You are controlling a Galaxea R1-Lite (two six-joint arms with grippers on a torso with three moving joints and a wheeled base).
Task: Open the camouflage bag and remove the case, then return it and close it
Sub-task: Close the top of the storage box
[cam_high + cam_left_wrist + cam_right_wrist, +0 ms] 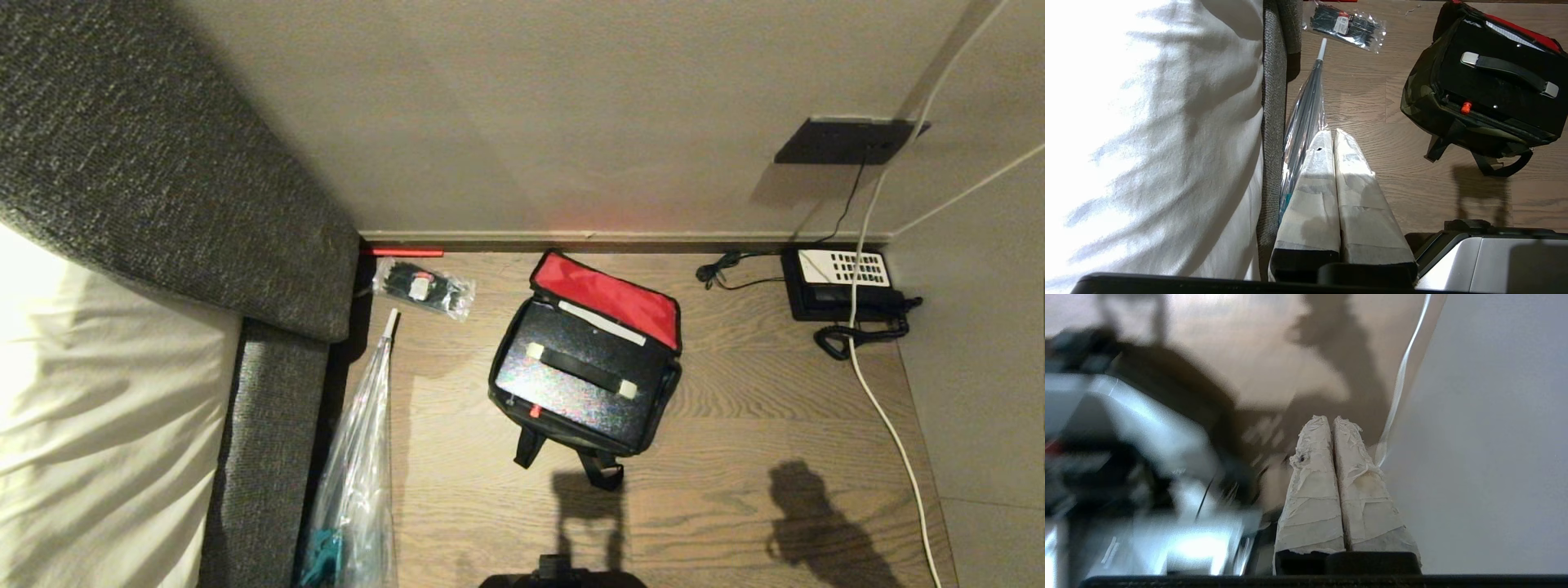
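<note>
The camouflage bag (522, 359) is sitting open on the wooden floor (735, 457), its red-lined lid (608, 296) thrown back, and the case (571, 377) is lying inside it. Whether the case is waiting to come out or is already back in, I cannot tell; closing is still remaining either way. One bag, one case, one telephone (841, 284), one packet (423, 287). The left gripper (1331, 136) and the right gripper (1331, 422) are both hanging empty, fingers pressed together, away from the bag.

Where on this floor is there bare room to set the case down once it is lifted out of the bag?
Widest bare floor: between the camouflage bag and the telephone, stopping short of the white cable. A narrower strip lies between the bag and the clear umbrella. Crowded: by the sofa, where the packet lies too.
</note>
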